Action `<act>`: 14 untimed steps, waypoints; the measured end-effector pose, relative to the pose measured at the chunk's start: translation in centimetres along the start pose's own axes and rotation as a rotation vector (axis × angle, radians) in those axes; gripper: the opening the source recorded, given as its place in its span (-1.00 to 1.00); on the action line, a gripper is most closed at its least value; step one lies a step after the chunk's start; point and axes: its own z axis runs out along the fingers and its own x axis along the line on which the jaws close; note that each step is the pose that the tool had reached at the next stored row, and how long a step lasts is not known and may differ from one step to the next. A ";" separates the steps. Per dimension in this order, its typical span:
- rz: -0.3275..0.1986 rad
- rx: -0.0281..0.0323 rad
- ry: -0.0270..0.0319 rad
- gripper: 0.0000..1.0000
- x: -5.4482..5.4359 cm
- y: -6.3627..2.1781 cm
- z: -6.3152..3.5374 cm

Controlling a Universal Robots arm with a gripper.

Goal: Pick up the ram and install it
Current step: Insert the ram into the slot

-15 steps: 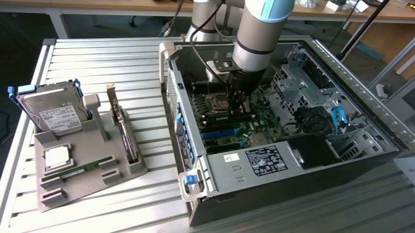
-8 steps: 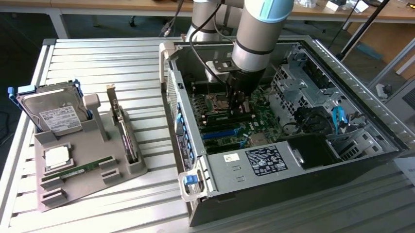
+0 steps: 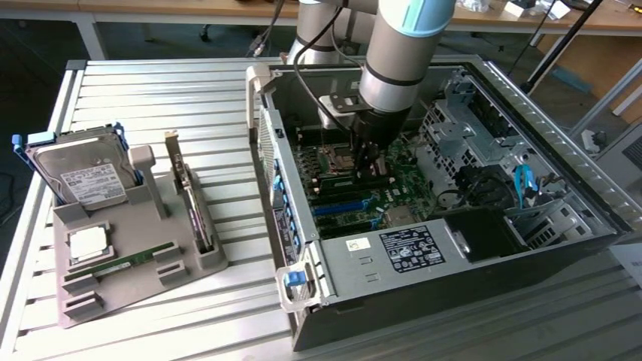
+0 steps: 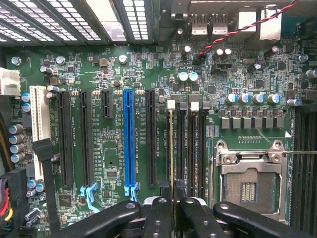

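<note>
Slatted metal table (image 3: pixel 150 98) under bright light, carrying an open computer case (image 3: pixel 561 248) lying on its side on the exterior view's right. The robot arm (image 3: pixel 401 45) reaches straight down into the case, its gripper (image 3: pixel 367 162) low over the green motherboard (image 4: pixel 119 64).

From the wrist camera, the gripper (image 4: pixel 172 203) has its jaws drawn nearly together, pinching the ram (image 4: pixel 171 148). The stick is seen edge-on as a thin yellowish line, running along the black memory slots (image 4: pixel 190 148) that sit between a long blue slot (image 4: pixel 129 139) and the bare processor socket (image 4: pixel 250 183). I cannot tell whether the ram touches a slot.

On the exterior view's left sits a grey tray (image 3: pixel 120 301) holding a second stick (image 3: pixel 131 263) standing on its long edge, a silver processor chip (image 3: pixel 89 242), a hard drive (image 3: pixel 86 177) and an upright card with a bracket (image 3: pixel 186 199).
</note>
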 end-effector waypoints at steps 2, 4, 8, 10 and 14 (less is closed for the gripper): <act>0.000 -0.0001 0.0001 -0.74 0.0 -0.08 0.00; 0.000 -0.0001 0.0002 -0.74 0.0 -0.14 0.00; 0.000 -0.0004 0.0004 -0.74 0.0 -0.28 0.00; 0.000 -0.0003 0.0004 -0.74 0.0 -0.34 0.00; 0.000 -0.0001 0.0002 -0.74 0.0 -0.36 0.00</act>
